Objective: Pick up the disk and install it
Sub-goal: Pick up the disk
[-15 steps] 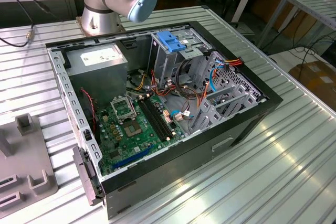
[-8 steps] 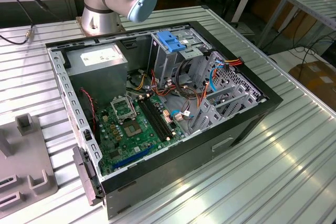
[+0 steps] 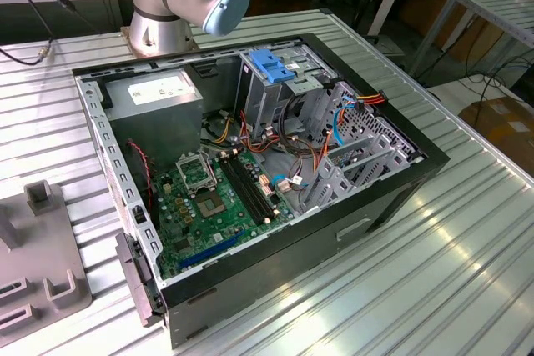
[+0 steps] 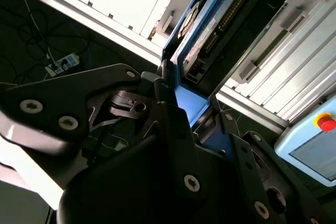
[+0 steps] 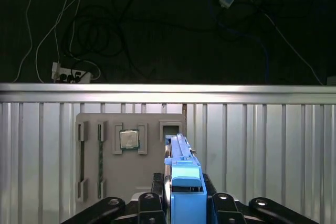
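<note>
Blue-railed, the disk (image 5: 181, 153) stands edge-on, clamped between the fingers of the gripper (image 5: 184, 192), grey fixture (image 5: 100, 156) beyond them, in the first wrist view. Second wrist view: it juts straight from the fingers; a firm, untwisted grip seems best. Exterior view: open computer case (image 3: 350, 227).

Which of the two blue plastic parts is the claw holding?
The blue-framed disk, clamped in the claw; the other, a blue bracket, sits atop the computer's metal cage.
</note>
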Tool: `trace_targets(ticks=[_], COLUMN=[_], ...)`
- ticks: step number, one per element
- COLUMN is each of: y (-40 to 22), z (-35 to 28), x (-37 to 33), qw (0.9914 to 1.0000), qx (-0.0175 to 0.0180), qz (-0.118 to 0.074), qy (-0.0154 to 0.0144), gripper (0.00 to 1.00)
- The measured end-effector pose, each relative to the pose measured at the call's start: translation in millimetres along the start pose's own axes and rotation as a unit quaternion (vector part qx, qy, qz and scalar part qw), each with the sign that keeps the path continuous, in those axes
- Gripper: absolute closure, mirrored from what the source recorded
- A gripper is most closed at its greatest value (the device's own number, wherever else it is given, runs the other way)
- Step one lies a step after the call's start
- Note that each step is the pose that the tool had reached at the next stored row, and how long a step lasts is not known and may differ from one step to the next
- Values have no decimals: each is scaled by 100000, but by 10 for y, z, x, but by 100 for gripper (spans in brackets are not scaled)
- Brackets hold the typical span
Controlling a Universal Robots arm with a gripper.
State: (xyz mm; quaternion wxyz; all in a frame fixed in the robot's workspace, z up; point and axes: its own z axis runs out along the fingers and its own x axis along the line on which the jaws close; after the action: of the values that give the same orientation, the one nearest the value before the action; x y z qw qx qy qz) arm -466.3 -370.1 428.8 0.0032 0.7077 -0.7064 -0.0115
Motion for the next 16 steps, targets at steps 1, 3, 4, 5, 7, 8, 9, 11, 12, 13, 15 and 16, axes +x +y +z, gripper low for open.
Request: trace_targets(ticks=[1,3,4,5,7,8,9,11,12,13,15,16], y=[0,1,2,2,2,2,2,3,3,3,4,4], z=[-17,-49,-69,-83,-105,-113,-123,-137,-145,-159,-186,-197], x=[0,0,-1,-1,-1,-1,-1,-2,-2,-2,-2,-2], qw=[100000,100000,100000,100000,100000,100000,100000,100000,100000,100000,100000,100000], qx=[-1,-7,-3,-7,-3,-4,-6,-1,-2,-6,-6,-5], qz=[-2,-1,-1,-1,0,-1,-1,-1,-1,-4,-1,-1], qy=[2,5,3,3,1,4,4,1,1,3,2,4], gripper=[63,63,63,63,63,63,63,63,63,63,63,63])
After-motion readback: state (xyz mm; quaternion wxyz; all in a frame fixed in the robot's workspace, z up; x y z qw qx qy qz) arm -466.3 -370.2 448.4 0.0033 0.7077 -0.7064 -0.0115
